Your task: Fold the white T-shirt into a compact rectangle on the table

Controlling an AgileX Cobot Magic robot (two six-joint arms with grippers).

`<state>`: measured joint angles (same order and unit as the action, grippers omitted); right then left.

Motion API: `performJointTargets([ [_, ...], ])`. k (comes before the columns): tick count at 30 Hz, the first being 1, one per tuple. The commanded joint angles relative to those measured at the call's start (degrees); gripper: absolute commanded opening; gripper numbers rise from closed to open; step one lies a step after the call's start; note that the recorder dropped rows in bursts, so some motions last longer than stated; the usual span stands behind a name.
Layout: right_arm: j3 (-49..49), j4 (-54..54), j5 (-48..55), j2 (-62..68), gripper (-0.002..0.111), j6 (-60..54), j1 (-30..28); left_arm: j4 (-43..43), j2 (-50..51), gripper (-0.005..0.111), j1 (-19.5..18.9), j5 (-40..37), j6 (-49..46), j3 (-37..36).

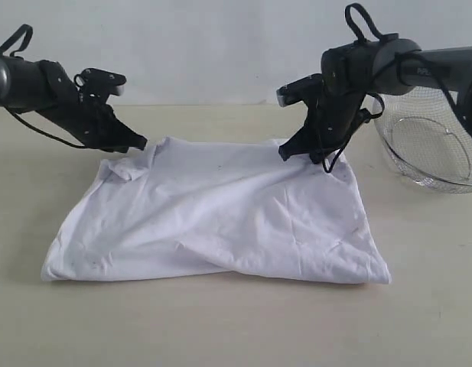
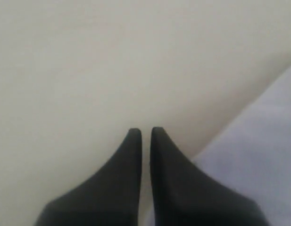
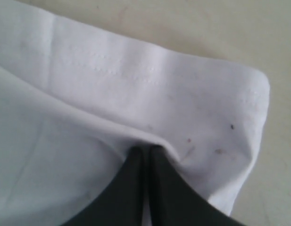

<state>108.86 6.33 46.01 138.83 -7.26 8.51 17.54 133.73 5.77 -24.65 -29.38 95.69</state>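
- While it lies rumpled and partly folded across the middle of the desk point(image 1: 220, 329), the white T-shirt point(image 1: 220, 222) shows only plain white cloth.
- Its near edge is a soft fold running almost the whole width, and its far left corner is bunched into a small roll.
- At the far right corner, the right tool point(image 1: 288, 151) comes down onto the cloth. In the right wrist view its jaws are pressed together and the fabric puckers into the tips, so it has a pinch of the shirt just inside the stitched hem.
- At the far left corner sits the left tool point(image 1: 140, 142). Its jaws are closed to a thin slit with nothing between them. In the left wrist view the tips are over bare desk, with the shirt's edge just beside one finger point(image 2: 176, 174).
- Off to the right, a wire basket point(image 1: 431, 145) stands on the desk, apart from the shirt and partly behind the right arm.
- Behind everything runs a pale wall point(image 1: 205, 46).
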Motion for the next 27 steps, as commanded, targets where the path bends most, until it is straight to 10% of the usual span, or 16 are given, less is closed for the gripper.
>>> performJointTargets([
  [1, -2.2, 2.0, 6.0, 4.6, 0.0, -0.2, -0.6, -0.6, -0.1, 0.005, -1.6, -0.6, 0.3, 4.4],
  [12, -2.2, -4.9, 12.5, -5.1, 0.0, -6.4, 5.6, 9.2, -6.0, 0.005, -0.4, -26.1, -8.6, 6.1],
  [21, -2.2, 9.1, 8.4, -8.0, 0.0, 1.4, 13.9, 13.0, -12.6, 0.005, 1.0, -26.6, -11.9, -6.0],
  [27, -2.2, 18.2, 12.1, -8.7, 0.0, 6.3, 9.2, 15.6, -16.7, 0.005, 2.5, -24.9, -12.2, -15.0],
])
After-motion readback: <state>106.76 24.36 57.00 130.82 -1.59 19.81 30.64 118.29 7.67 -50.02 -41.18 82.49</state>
